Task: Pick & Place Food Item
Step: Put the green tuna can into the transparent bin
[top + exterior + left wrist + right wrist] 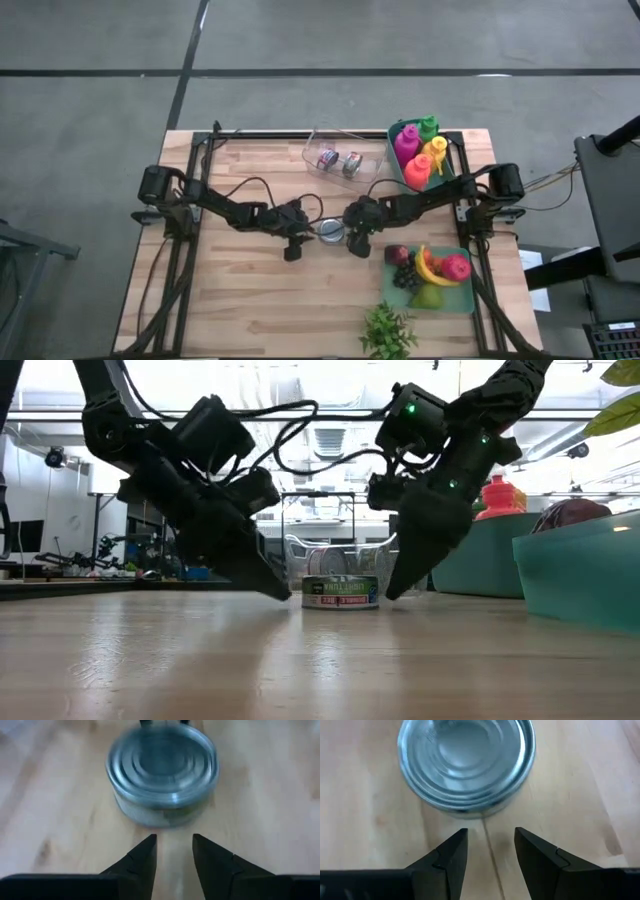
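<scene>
A flat round tin can (330, 231) with a ribbed silver lid (162, 775) and a green label (340, 592) stands upright on its base on the wooden table, near the middle. My left gripper (175, 842) points slanting down at it from the table's left. Its tips are a little above the wood just short of the can's side, with a narrow gap between the fingers and nothing in it. My right gripper (491, 837) comes the same way from the table's right, also open, its tips just short of the can (467, 762).
A clear tub (340, 158) holding more cans stands at the far edge. Beside it is a teal bin (398, 172) of coloured bottles. A teal tray (392, 290) with fruit lies near right, and a green plant (388, 330) stands at the near edge. Bare wood lies at the near left.
</scene>
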Robot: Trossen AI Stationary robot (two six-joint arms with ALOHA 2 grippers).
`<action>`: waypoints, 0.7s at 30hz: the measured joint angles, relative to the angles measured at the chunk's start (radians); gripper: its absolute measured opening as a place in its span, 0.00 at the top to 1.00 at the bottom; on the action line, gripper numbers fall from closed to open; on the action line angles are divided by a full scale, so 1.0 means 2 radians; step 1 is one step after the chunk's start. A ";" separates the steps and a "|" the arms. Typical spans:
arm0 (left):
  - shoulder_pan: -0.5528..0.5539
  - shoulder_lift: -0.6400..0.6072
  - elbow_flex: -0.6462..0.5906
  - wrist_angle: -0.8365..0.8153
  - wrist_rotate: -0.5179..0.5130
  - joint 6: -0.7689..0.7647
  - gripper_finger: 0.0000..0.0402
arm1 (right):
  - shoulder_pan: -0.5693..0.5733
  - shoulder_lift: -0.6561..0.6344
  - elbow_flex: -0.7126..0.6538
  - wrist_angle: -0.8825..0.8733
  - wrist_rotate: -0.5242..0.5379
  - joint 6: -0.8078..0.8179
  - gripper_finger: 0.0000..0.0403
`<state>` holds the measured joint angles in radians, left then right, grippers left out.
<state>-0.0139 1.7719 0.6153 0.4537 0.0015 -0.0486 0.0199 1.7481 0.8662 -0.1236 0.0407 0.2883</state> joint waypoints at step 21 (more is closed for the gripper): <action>0.002 -0.002 0.000 0.002 -0.002 0.000 0.68 | 0.032 -0.032 -0.006 -0.024 -0.035 -0.095 0.61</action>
<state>-0.0097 1.7679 0.6163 0.4569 -0.0029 -0.0487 0.0848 1.6835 0.8548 -0.1710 -0.0296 0.0980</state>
